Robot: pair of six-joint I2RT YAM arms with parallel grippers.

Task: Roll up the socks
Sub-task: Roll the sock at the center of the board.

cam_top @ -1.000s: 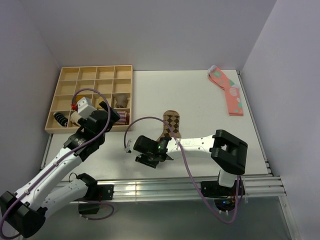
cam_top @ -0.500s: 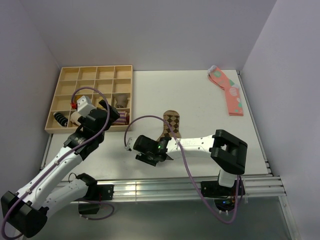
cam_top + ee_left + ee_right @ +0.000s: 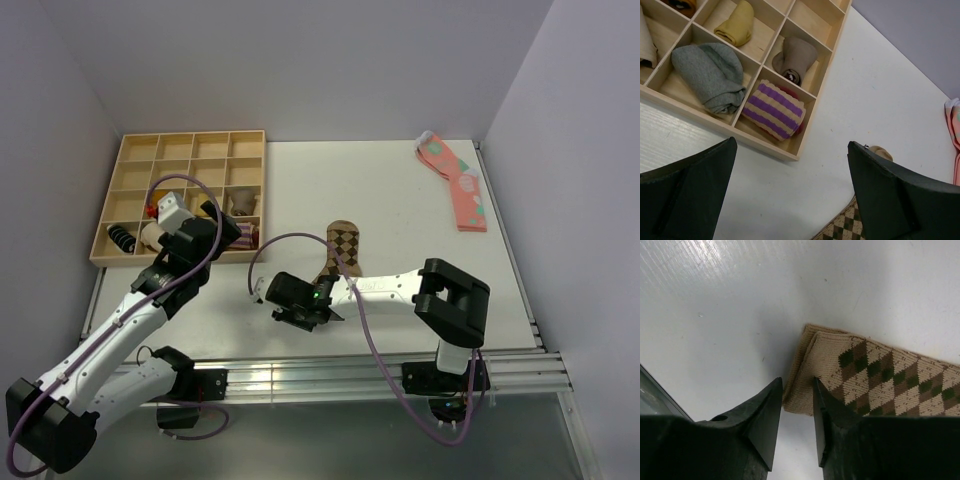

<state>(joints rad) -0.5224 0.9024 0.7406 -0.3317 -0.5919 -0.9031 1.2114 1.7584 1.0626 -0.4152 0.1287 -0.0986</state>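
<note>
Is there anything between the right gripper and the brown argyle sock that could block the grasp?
Nothing visible does. The right gripper is at the end of the argyle sock, its jaws slightly apart around the sock's edge. Only bare table lies beside them.

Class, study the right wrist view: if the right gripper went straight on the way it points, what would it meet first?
The right gripper would first meet the end of the argyle sock, whose edge lies in line with its parted jaws, with the table beneath. How close it is remains unclear.
</note>
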